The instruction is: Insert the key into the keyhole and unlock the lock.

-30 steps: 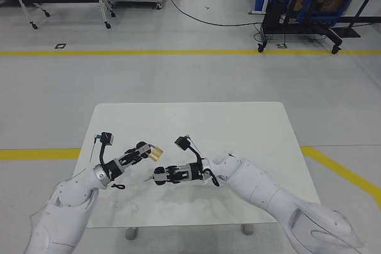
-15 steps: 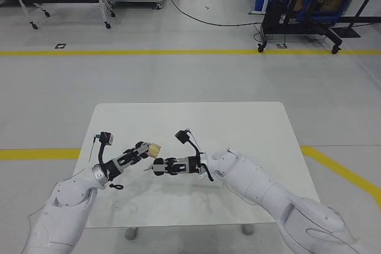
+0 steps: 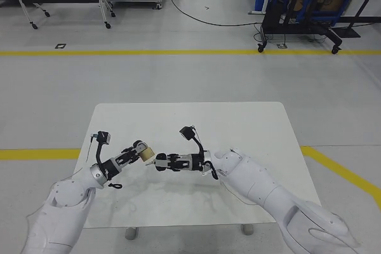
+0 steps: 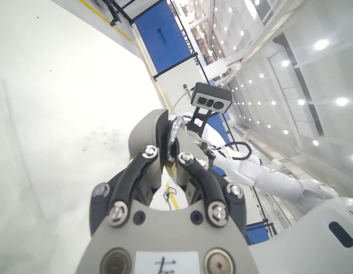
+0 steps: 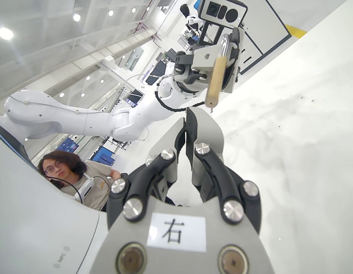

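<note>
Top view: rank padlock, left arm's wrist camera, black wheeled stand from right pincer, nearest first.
1. padlock, beside the right pincer, in the left pincer.
2. left arm's wrist camera, farther left.
3. black wheeled stand, far floor, right.

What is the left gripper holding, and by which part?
The padlock, by its shackle, clamped between the left gripper's fingers; its brass body sticks out free.
</note>
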Tool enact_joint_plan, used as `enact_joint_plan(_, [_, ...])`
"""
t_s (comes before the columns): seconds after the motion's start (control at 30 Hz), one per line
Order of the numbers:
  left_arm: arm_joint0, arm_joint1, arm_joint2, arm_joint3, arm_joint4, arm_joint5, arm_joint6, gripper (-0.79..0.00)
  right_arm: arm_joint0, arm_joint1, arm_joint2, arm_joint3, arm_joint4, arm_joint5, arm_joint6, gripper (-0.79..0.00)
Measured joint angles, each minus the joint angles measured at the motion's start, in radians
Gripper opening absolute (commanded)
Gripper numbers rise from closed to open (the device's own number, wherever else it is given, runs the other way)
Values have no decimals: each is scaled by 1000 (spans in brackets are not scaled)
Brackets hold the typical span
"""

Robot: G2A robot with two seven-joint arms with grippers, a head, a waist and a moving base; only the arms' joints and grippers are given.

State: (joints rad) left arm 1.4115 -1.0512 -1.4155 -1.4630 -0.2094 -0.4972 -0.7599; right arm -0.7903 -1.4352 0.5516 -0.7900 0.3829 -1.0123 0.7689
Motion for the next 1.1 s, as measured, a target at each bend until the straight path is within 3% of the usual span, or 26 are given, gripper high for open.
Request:
enact_joint_plan(0.3, [23,-3,20,-32,-14,-3,9,-785,-69,36,137,-65,-23,0,-82,-785])
enact_joint_plan(0.47, [2,-9,45,33,-224,152,-54,-785,-70,28,143,-66,-102,0,-145,-785])
enact_joint_plan(0.57, [-29,-11,59,65,-248,245,-63,-785,-86,37,174,-96,-144,0,-187,-785])
enact_joint_plan(0.9, [-32,-11,62,63,-216,257,-53,-785,-101,46,197,-118,-163,0,-202,-785])
enact_joint_plan(1.0, [-29,-16,76,45,-188,332,-15,-785,-112,49,211,-139,-172,11,-224,-785])
enact_joint_plan(1.1, [-48,-27,81,39,-334,437,19,-785,-143,67,264,-190,-227,26,-280,-785])
